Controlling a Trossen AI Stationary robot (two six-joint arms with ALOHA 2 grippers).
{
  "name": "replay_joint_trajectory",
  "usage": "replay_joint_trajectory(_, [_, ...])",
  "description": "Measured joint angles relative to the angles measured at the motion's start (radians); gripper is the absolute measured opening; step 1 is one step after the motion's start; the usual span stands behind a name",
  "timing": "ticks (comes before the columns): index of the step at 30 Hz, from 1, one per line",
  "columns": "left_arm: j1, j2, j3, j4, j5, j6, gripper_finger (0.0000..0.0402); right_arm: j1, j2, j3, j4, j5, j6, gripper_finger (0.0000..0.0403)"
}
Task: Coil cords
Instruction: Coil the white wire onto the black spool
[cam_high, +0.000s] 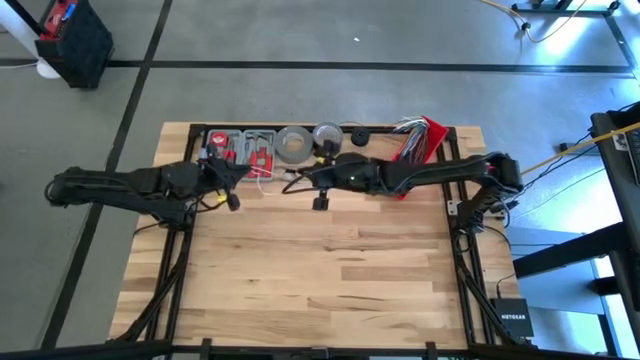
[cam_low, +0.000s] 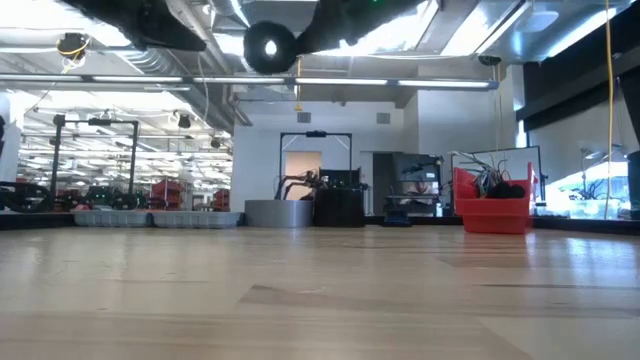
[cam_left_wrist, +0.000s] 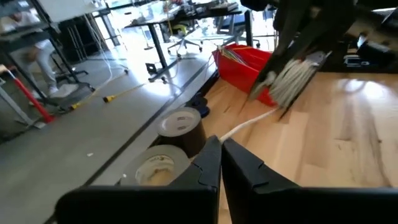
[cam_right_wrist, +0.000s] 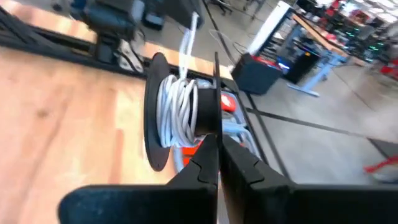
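The white cord (cam_left_wrist: 245, 124) runs from my left gripper (cam_left_wrist: 220, 144) to a coil of several white turns (cam_right_wrist: 179, 112) at my right gripper (cam_right_wrist: 217, 146). A round black disc (cam_right_wrist: 154, 115) stands beside the coil, and it shows overhead in the low view (cam_low: 270, 45). Both grippers are shut and held above the table's far middle, the left one (cam_high: 238, 178) to the left of the right one (cam_high: 297, 182). The coil also shows in the left wrist view (cam_left_wrist: 292, 81). I see thin dark cords along the arms. My left gripper pinches the white cord's straight run (cam_left_wrist: 217, 135) between its two shut fingers. From there the cord leads in a nearly straight line to the coil, clear of the table. My right gripper is shut on the black disc's rim, but its own fingers hide the place of contact. The coil and black disc stand just past the fingertips, lifted clear of the table.
Two tape rolls (cam_left_wrist: 180, 124) (cam_left_wrist: 158, 165) stand along the table's far edge, next to a tray of red tools (cam_high: 245, 148). A red bin of wires (cam_high: 425, 138) is at the far right. The near half of the wooden table (cam_high: 330, 280) lies below both arms.
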Motion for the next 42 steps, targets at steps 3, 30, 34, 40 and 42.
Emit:
replay_joint_trajectory(3, [0.0, 0.0, 0.0, 0.011, 0.045, -0.027, 0.0001, 0.0, 0.038, 0.0, 0.003, 0.089, -0.029, 0.0005])
replay_joint_trajectory(30, [0.012, 0.482, 0.002, 0.57, 0.194, 0.007, 0.0002, 0.005, 0.167, -0.003, 0.25, 0.311, -0.087, 0.0005])
replay_joint_trajectory(34, [0.036, 0.534, 0.002, 0.6, 0.193, 0.015, 0.0002, 0.013, 0.162, -0.004, 0.287, 0.319, -0.075, 0.0005])
replay_joint_trajectory(40, [0.056, 0.574, 0.007, 0.635, 0.193, 0.016, 0.0005, 0.019, 0.108, -0.006, 0.319, 0.292, -0.019, 0.0005])
replay_joint_trajectory(42, [0.055, 0.579, 0.007, 0.65, 0.195, 0.018, 0.0003, 0.019, 0.09, -0.006, 0.334, 0.277, -0.015, 0.0005])
